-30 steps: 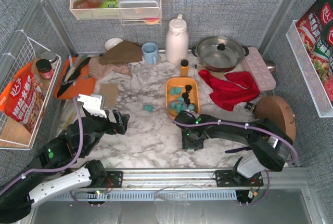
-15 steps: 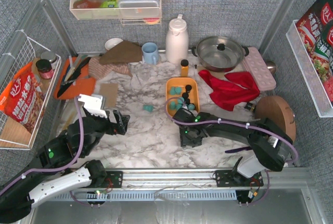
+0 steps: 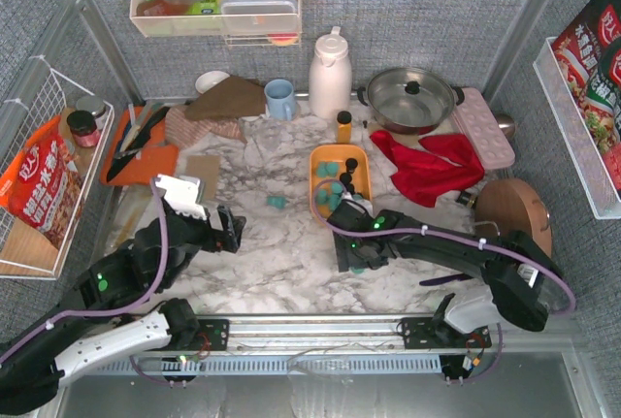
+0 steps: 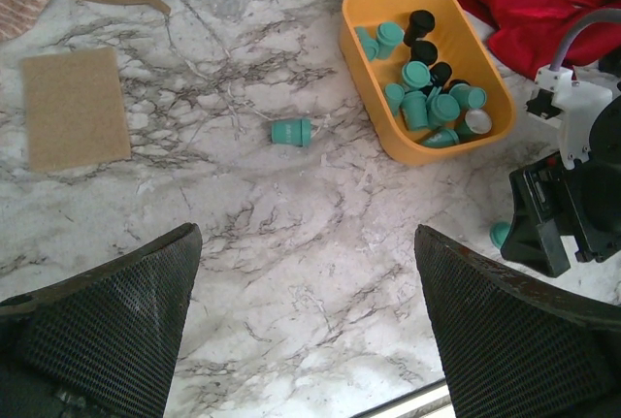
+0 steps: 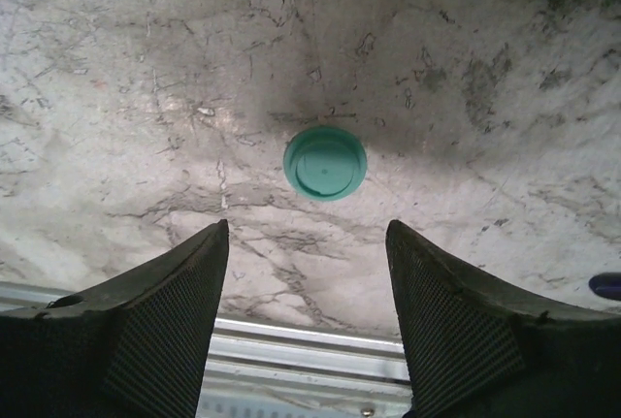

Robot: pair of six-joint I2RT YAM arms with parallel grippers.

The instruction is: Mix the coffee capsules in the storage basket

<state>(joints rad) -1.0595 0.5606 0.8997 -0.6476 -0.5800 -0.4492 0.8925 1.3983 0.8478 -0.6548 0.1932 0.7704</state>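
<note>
Right gripper spread above teal capsule, bare marble around

stray teal capsule half hidden behind right tool; perhaps upright

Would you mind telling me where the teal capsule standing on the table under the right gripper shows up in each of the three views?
Top external: teal capsule barely visible by the right gripper, just near of the orange storage basket.
Left wrist: a teal sliver at the right edge, beside the black gripper.
Right wrist: picture centre, upright on the marble, between the open fingers.
Shared landmark: the right gripper itself.
</note>
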